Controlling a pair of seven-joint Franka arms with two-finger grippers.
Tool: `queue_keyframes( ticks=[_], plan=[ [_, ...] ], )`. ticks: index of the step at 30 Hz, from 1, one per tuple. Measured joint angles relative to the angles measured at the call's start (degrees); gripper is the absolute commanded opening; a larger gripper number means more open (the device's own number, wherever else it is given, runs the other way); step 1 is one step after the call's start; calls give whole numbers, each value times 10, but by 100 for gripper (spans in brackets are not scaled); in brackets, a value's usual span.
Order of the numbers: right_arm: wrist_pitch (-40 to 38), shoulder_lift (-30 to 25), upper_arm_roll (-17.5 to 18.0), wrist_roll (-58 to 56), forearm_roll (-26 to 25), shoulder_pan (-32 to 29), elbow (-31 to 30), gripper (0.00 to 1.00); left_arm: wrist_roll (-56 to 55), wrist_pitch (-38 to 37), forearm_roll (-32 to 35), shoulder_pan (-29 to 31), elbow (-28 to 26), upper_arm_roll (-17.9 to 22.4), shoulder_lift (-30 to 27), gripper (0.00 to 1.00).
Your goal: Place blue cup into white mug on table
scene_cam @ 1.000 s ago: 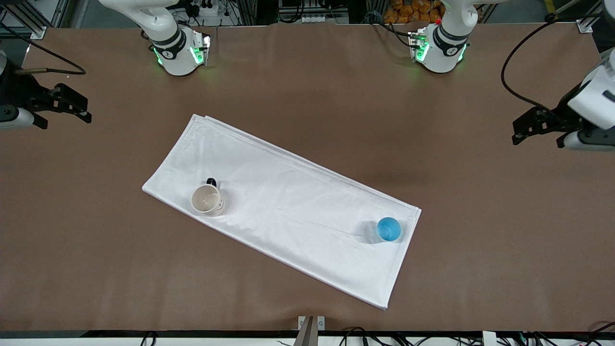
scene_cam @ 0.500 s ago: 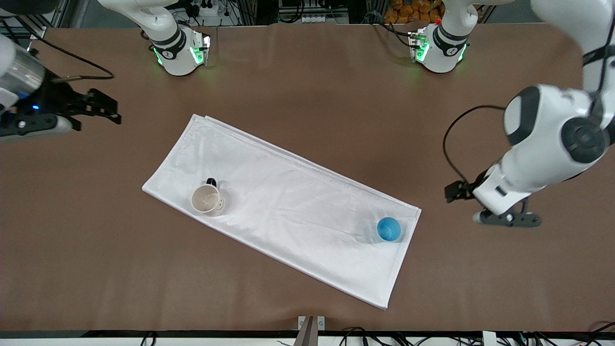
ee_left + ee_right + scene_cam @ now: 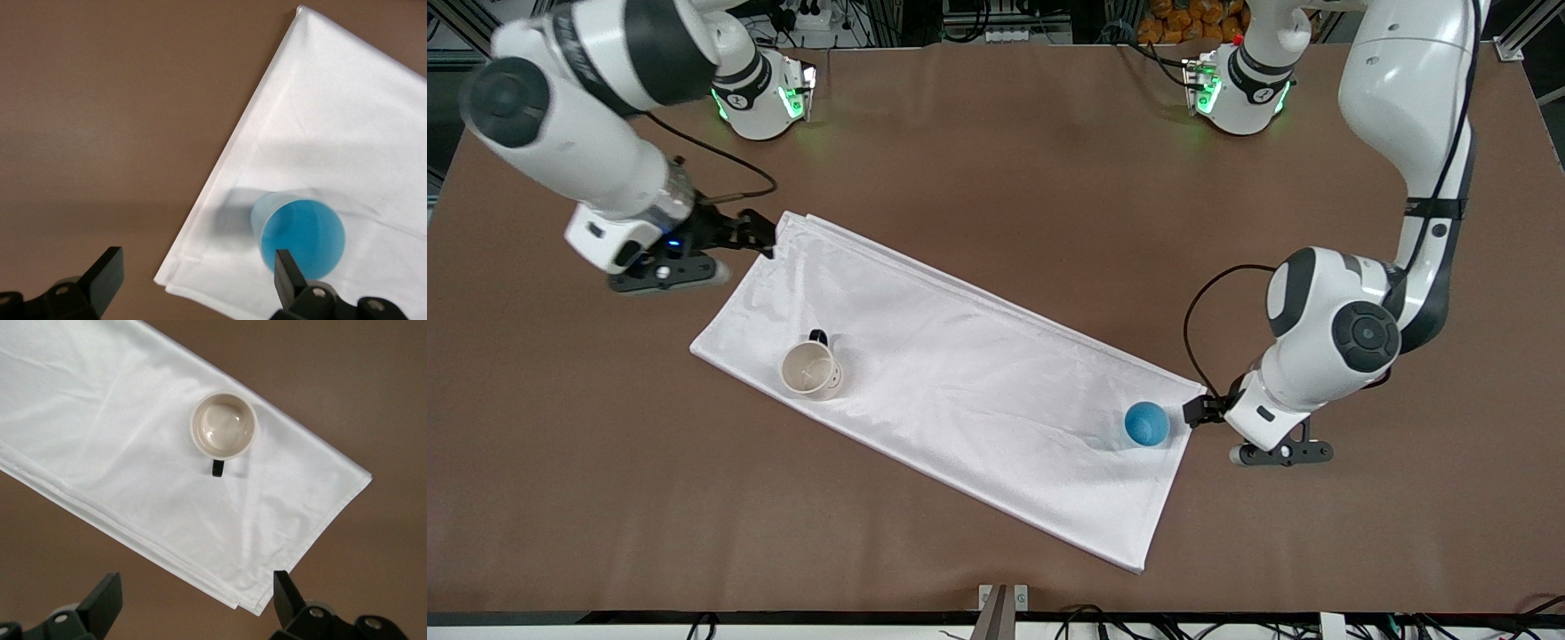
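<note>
The blue cup point(image 3: 1146, 423) stands upright on a white cloth point(image 3: 960, 382) on the brown table point(image 3: 996, 133), at the cloth's end toward the left arm. My left gripper point(image 3: 1195, 412) is open and empty over the cloth's edge, just beside the cup. In the left wrist view the cup point(image 3: 303, 237) lies close to one finger of the gripper point(image 3: 197, 280). The white mug point(image 3: 810, 369) stands upright at the cloth's other end, empty, with its dark handle toward the bases. My right gripper point(image 3: 761, 233) is open and empty over the cloth's corner, apart from the mug point(image 3: 224, 427).
The white cloth lies slantwise across the middle of the table, and both vessels stand on it. The two arm bases point(image 3: 760, 89) stand along the table's edge farthest from the front camera. Bare brown table surrounds the cloth.
Both arms have swung in from the table's ends. The left gripper has come down beside the blue cup. The right gripper has moved to the cloth's corner. Cup and mug have not moved.
</note>
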Motion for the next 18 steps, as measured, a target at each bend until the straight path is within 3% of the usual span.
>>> queue_keyframes(
  ticks=[12,18],
  plan=[
    [49,35,0,65,0,50,-57,100,-28,33,0,-23,3,0,36,100],
    [120,57,-1,69,0,49,-90,100,-28,54,0,-29,3,0,52,100]
  ],
)
